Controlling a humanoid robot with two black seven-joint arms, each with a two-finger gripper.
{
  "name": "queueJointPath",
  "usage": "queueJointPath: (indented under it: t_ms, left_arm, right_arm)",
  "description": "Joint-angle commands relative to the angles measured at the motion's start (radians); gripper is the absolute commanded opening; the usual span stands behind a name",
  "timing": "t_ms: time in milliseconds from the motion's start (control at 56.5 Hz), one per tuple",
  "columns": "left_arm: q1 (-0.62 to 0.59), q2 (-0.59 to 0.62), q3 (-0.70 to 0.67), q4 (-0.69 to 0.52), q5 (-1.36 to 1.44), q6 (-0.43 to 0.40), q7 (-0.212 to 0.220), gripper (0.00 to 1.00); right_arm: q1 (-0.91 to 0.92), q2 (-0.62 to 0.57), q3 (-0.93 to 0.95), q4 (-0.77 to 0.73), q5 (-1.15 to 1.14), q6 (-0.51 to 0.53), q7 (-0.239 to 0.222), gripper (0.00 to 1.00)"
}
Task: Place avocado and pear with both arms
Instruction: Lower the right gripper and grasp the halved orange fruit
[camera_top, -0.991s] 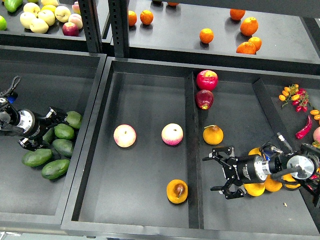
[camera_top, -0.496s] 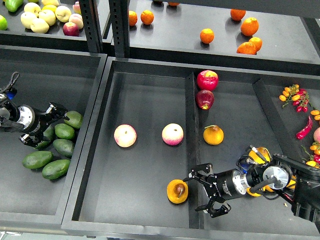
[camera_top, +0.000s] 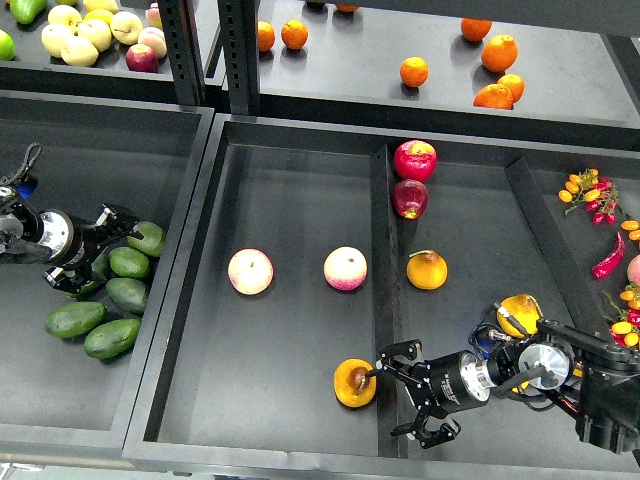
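The pear (camera_top: 355, 383), yellow-orange with a dark brown spot, lies at the front right of the middle tray (camera_top: 290, 200), next to the divider (camera_top: 386, 300). My right gripper (camera_top: 408, 392) is open, just right of the pear over the divider, its upper finger (camera_top: 397, 354) close to the pear. My left gripper (camera_top: 93, 251) is open over the avocado pile in the left tray. A darker green avocado (camera_top: 98, 268) lies partly hidden between its fingers.
Lighter green avocados (camera_top: 128, 262) lie around the left gripper. Two pale apples (camera_top: 250, 271) (camera_top: 345, 268) sit in the middle tray. A stemmed pear (camera_top: 427, 270), red apples (camera_top: 414, 160) and yellow fruit (camera_top: 518, 313) are in the right tray; oranges (camera_top: 413, 71) are on the shelf.
My right gripper has moved left and forward across the right tray to the divider beside the spotted pear. My left gripper has shifted slightly over the avocados.
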Motion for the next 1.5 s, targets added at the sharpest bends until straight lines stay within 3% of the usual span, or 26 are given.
queueJointPath:
  t_ms: [0, 301, 814, 1487]
  left_arm:
    - [0.001, 0.0, 0.0, 0.0, 0.0, 0.0, 0.0, 0.99]
    - [0.006, -0.005, 0.002, 0.0, 0.0, 0.0, 0.0, 0.99]
    - [0.009, -0.005, 0.003, -0.008, 0.0, 0.0, 0.0, 0.99]
    - [0.016, -0.005, 0.002, -0.006, 0.0, 0.0, 0.0, 0.99]
  right_arm:
    - [0.003, 0.016, 0.002, -0.02, 0.0, 0.0, 0.0, 0.99]
    - [0.003, 0.054, 0.027, -0.057, 0.0, 0.0, 0.0, 0.95]
    - [-0.001, 0.084, 0.076, -0.13, 0.012, 0.0, 0.0, 0.67]
    - [-0.031, 0.159, 0.126, -0.238, 0.014, 0.0, 0.0, 0.37]
